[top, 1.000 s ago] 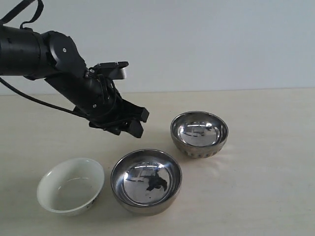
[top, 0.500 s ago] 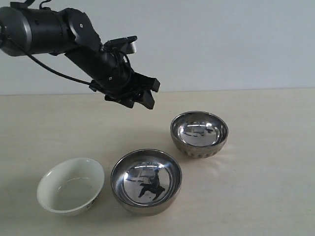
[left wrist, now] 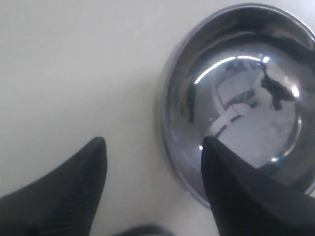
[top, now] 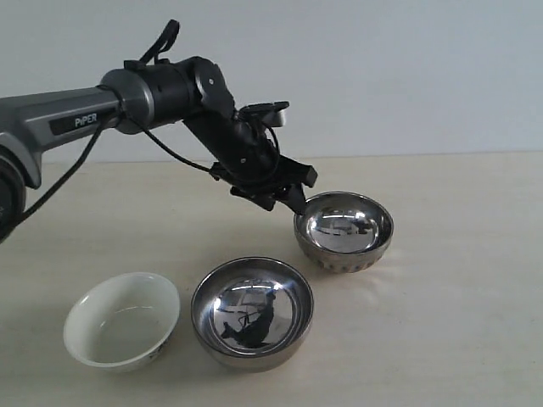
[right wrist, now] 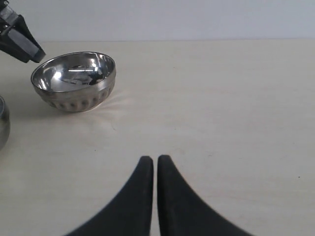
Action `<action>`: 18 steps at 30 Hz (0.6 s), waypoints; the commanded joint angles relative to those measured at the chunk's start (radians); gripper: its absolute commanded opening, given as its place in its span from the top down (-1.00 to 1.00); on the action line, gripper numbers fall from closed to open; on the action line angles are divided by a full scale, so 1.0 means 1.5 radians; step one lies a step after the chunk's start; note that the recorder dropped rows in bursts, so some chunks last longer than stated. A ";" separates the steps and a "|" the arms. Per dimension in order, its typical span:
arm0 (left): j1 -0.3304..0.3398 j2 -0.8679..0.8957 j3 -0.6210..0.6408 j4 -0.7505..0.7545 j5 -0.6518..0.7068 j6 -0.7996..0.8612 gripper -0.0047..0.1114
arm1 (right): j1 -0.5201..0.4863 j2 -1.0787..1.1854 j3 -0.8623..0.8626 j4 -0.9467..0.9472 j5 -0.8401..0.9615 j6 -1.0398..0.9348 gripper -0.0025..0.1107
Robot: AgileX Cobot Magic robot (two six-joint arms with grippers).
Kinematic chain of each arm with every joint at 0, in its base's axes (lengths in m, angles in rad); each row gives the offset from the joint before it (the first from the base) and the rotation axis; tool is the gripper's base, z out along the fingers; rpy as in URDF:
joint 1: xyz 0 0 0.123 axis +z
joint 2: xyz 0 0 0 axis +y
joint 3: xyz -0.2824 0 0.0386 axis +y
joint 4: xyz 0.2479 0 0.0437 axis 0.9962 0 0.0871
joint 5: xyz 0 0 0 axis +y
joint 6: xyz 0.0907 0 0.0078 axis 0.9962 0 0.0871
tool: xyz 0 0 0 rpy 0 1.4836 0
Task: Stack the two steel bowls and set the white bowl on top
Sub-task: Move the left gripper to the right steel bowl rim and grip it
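The ribbed steel bowl stands upright at the right of the table, also seen as the ribbed steel bowl and the ribbed steel bowl. My left gripper hangs open just above its left rim; in the wrist view the left gripper has one finger over the bowl's inside and one outside. The smooth steel bowl sits near the front, with the white bowl to its left. My right gripper is shut with nothing in it, low over bare table, far from the bowls.
The left arm stretches from the left edge over the table's back half. A pale wall rises behind the beige tabletop. An edge of the smooth steel bowl shows in the right wrist view.
The left arm swung right and descended, from above the smooth bowl's far side to the ribbed bowl's left rim. Its gripper stayed open. The bowls have not moved.
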 commanded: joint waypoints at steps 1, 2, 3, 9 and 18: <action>-0.026 0.027 -0.031 0.022 0.012 -0.017 -0.02 | -0.006 -0.004 -0.001 -0.005 -0.005 0.000 0.96; -0.029 0.034 -0.036 0.032 0.017 -0.026 -0.02 | -0.006 -0.004 -0.001 -0.005 -0.005 0.000 0.96; -0.029 0.046 -0.041 0.044 0.022 -0.039 -0.02 | -0.006 -0.004 -0.001 -0.005 -0.005 0.000 0.96; -0.029 0.064 -0.039 0.044 -0.010 -0.039 0.12 | -0.006 -0.004 -0.001 -0.005 -0.005 0.000 0.96; -0.029 0.062 -0.039 0.032 -0.023 -0.036 0.85 | -0.006 -0.004 -0.001 -0.005 -0.005 0.000 0.96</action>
